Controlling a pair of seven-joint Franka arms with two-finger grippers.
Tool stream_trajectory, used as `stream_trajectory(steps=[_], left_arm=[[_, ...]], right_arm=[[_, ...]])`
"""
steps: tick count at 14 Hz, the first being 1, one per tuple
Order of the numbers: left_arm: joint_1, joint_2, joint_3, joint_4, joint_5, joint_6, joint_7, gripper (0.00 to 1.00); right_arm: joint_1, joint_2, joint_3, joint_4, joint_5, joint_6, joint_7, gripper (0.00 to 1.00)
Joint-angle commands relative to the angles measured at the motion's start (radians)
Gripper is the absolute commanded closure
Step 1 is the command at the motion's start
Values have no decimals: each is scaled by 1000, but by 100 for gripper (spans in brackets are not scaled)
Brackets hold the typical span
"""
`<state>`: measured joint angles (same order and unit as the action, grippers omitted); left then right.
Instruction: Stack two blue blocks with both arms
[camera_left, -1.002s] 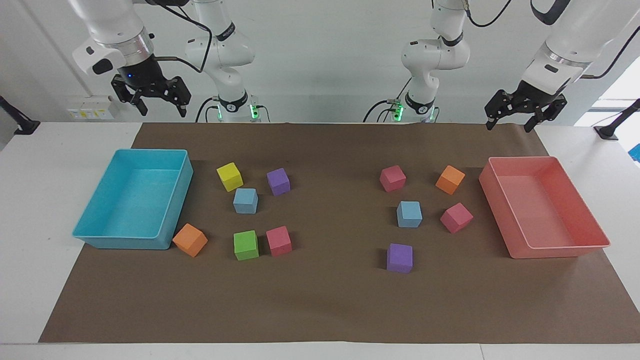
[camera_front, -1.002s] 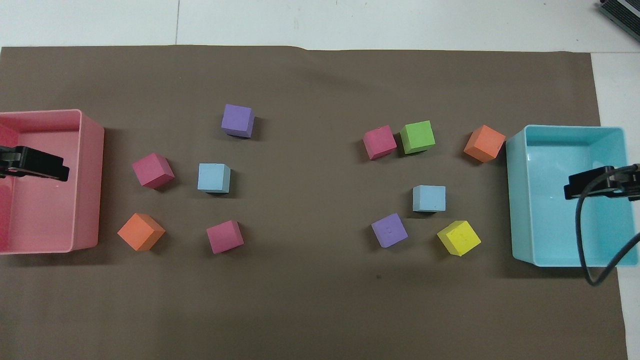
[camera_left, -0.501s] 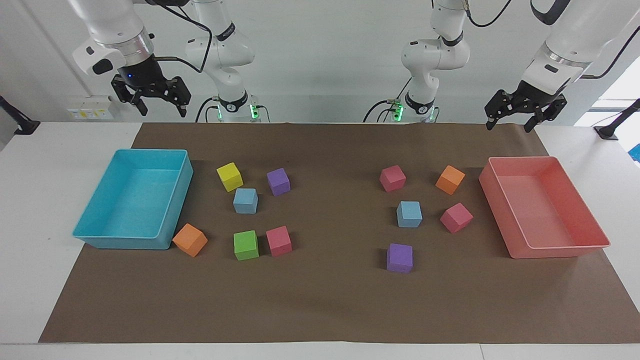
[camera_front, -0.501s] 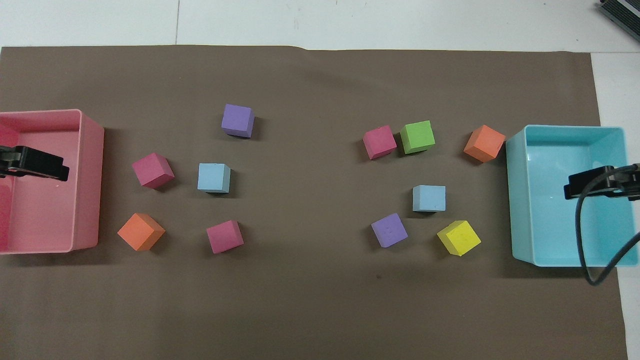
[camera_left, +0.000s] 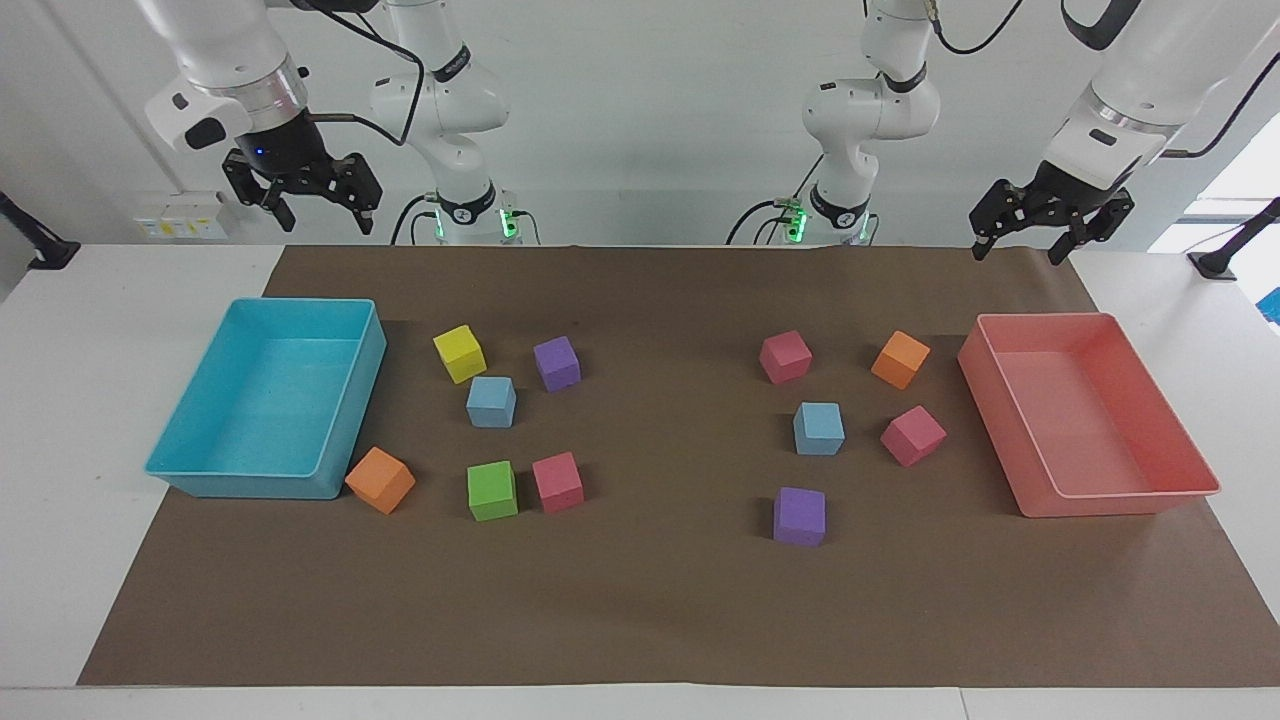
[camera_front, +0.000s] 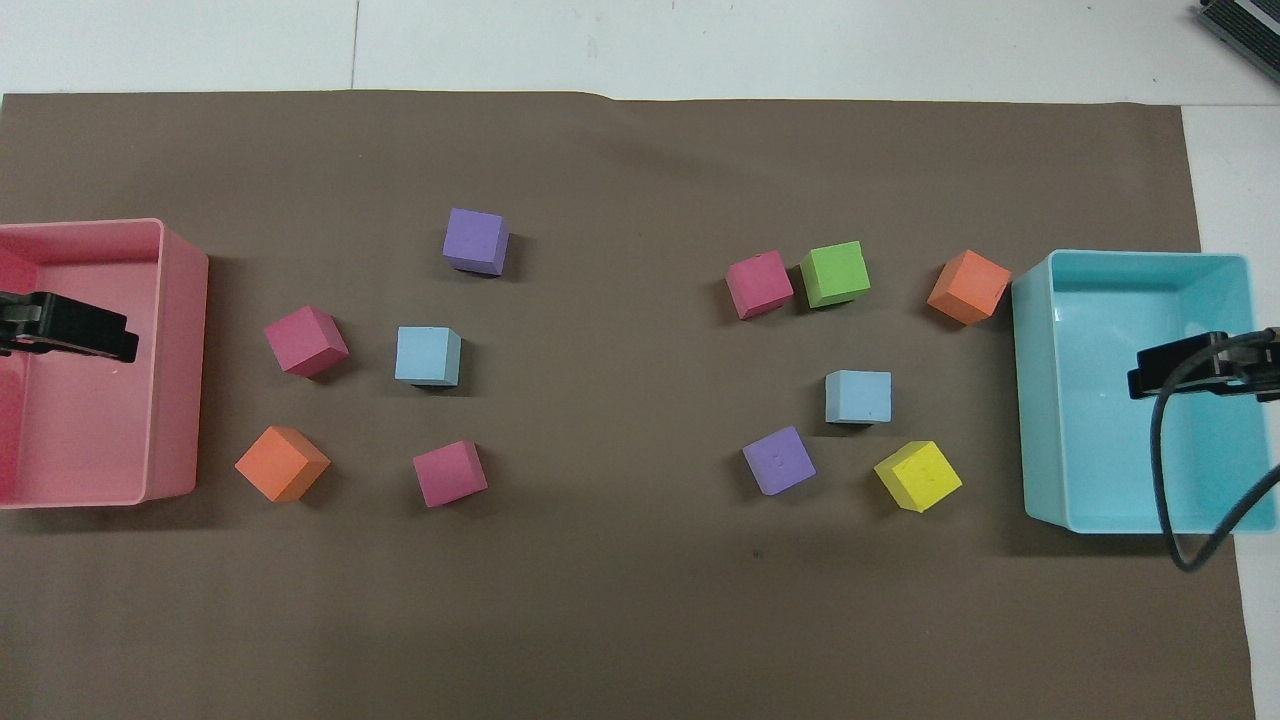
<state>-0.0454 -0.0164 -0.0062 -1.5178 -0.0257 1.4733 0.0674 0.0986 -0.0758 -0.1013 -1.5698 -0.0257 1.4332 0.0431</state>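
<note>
Currently you've got both tools released and holding nothing. Left tool (camera_left: 1022, 238) hangs high over the left end of the brown mat (camera_left: 660, 600), above the pink tray (camera_left: 1120, 500). Right tool (camera_left: 318, 212) hangs high above the turquoise tray (camera_left: 250, 485). First blue block (camera_left: 819, 428) sits on the mat toward the pink tray, with a pink cube (camera_left: 913, 435) just beside it on the tray side. Second blue block (camera_left: 491, 402) sits toward the turquoise tray, apart from it, with the yellow cube (camera_left: 460, 353) and purple cube (camera_left: 557, 363) nearer to the robots. Blocks lie apart, unstacked.
</note>
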Motion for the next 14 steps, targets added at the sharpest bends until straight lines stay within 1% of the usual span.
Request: stream_trajectory(steps=[1,14], left_arm=[[12,-4,-8,8,7,-5,-5,0],[12,-4,-6,8,7,-7,-5,0]], right_arm=[[-11,-16,2,-19,12,1,-15,0],[-8,-15,3,-18,12,7,-14,0]])
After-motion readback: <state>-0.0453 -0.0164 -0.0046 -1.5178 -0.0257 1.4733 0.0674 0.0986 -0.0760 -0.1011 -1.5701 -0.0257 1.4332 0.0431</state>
